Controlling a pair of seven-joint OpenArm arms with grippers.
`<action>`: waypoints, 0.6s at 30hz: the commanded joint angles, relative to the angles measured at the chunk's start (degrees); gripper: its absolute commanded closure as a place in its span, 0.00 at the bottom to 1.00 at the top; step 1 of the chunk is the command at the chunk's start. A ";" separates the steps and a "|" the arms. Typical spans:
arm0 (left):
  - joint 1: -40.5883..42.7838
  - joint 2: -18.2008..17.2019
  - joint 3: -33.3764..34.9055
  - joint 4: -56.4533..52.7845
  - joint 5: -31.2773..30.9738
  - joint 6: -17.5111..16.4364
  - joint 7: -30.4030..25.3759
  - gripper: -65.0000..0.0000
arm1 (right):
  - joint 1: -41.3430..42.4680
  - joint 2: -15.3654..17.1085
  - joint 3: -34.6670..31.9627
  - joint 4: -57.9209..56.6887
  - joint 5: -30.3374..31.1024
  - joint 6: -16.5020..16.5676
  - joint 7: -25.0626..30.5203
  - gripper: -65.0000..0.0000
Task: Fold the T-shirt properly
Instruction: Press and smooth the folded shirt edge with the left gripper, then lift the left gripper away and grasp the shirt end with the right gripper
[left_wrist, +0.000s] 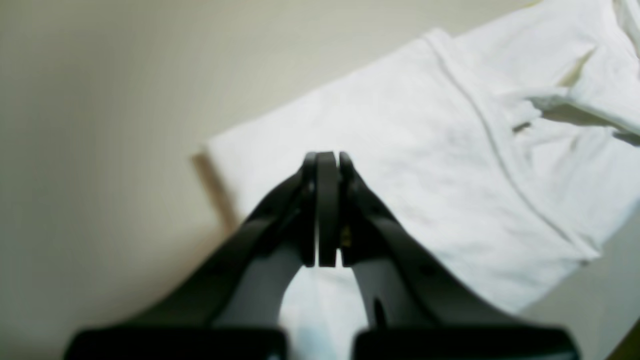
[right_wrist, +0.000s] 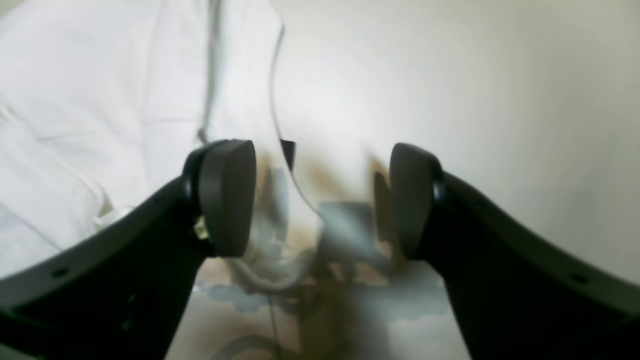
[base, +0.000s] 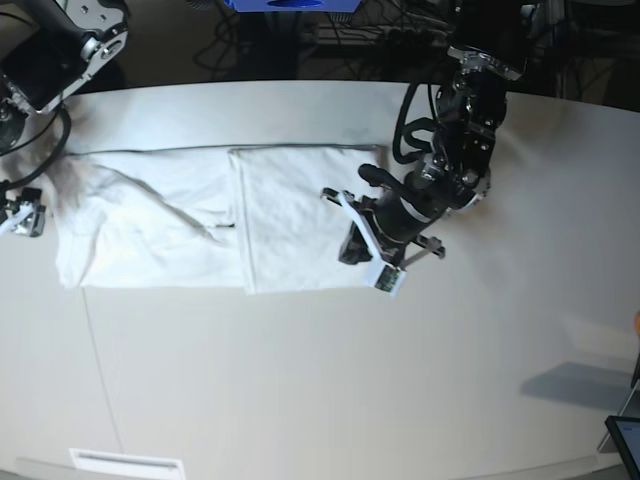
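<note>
The white T-shirt lies flat on the table, and its right part is folded over into a smooth panel. My left gripper is shut and hovers over that panel's right edge. In the left wrist view the gripper is closed with nothing visible between the pads, and the shirt is below it. My right gripper is open over the shirt's other end, above blurred blue cloud print and a small black tag. In the base view it sits at the left frame edge.
The light table reaches to the front and right. Cables and a blue object lie behind the back edge. A dark screen corner shows at the lower right. The left arm's body stands right of the shirt.
</note>
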 joint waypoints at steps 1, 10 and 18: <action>-0.65 0.07 0.58 -0.26 -0.27 -0.27 -0.90 1.00 | 1.58 1.99 0.58 -0.83 2.52 0.12 0.27 0.38; 0.05 -1.16 -0.03 -1.06 -0.27 -0.27 -0.90 1.00 | 1.49 11.22 1.63 -22.63 24.32 0.12 -0.17 0.34; 1.90 -3.62 -7.07 2.46 -0.27 -0.27 -0.73 1.00 | 0.61 15.61 1.28 -34.50 39.09 0.12 0.18 0.20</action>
